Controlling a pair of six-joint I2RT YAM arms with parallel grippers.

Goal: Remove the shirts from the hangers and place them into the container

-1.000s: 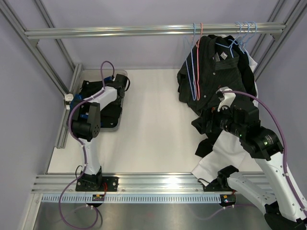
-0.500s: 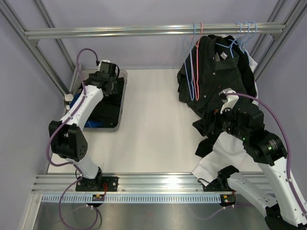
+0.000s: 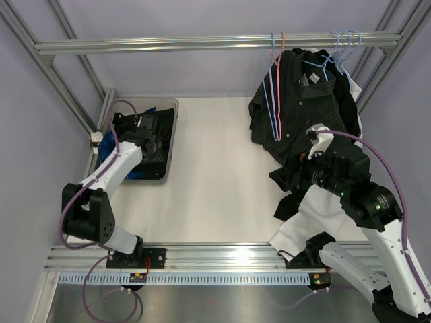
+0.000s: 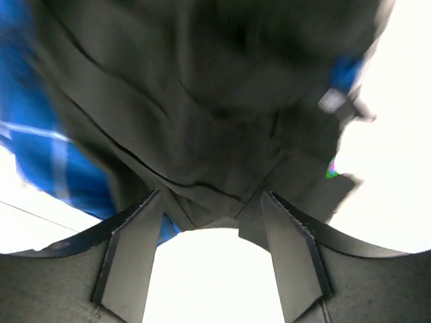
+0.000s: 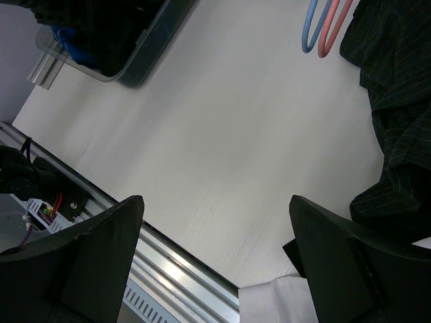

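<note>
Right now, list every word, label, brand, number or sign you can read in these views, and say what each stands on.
No text is legible in any view.
The collar label on the hanging black shirt: too small to read.
The pale tag beside the dark shirt in the left wrist view: blurred, unreadable.

Left pincer [image 4: 209,196] is down inside the container [image 3: 174,121], one shirt [image 4: 222,114] heaped right ahead of its tips, another shirt [image 4: 47,155] off to its left. Right pincer [image 5: 215,199] hangs over the table [image 5: 236,134]: hanging shirts [image 5: 397,101] on its right, two hangers [image 5: 322,40] ahead, container far ahead-left
</note>
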